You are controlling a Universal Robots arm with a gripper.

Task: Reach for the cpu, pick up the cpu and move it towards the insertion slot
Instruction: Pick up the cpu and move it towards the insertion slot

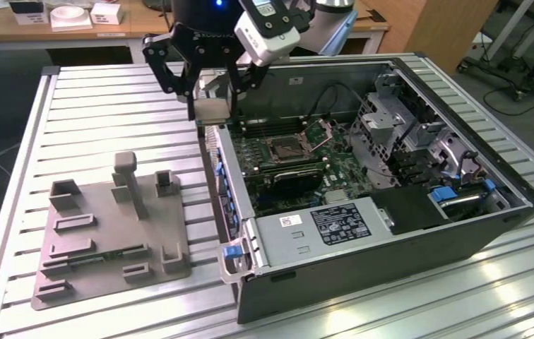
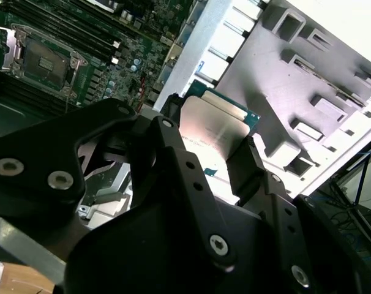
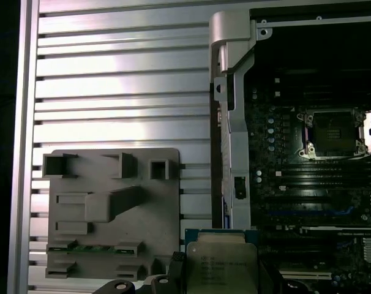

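My black gripper (image 1: 212, 104) is shut on the cpu (image 1: 213, 110), a small square chip with a silvery top. It hangs in the air above the rim of the open computer case, at the exterior view's left side of the case. In both wrist views the cpu (image 2: 213, 122) (image 3: 222, 264) sits between the fingers (image 2: 245, 164). The insertion slot (image 1: 286, 147) is a square metal-framed socket on the motherboard with its retention frame hinged up. In the exterior view it lies to the right of the gripper and lower, inside the case. Both wrist views show the slot (image 2: 42, 61) (image 3: 332, 133) apart from the chip.
A grey fixture plate (image 1: 107, 244) with upright blocks lies on the slatted metal table (image 1: 107, 113), at the exterior view's left of the case (image 1: 380, 244). Memory slots, cables and drive cages crowd the case around the socket. A desk with white boxes stands behind the table.
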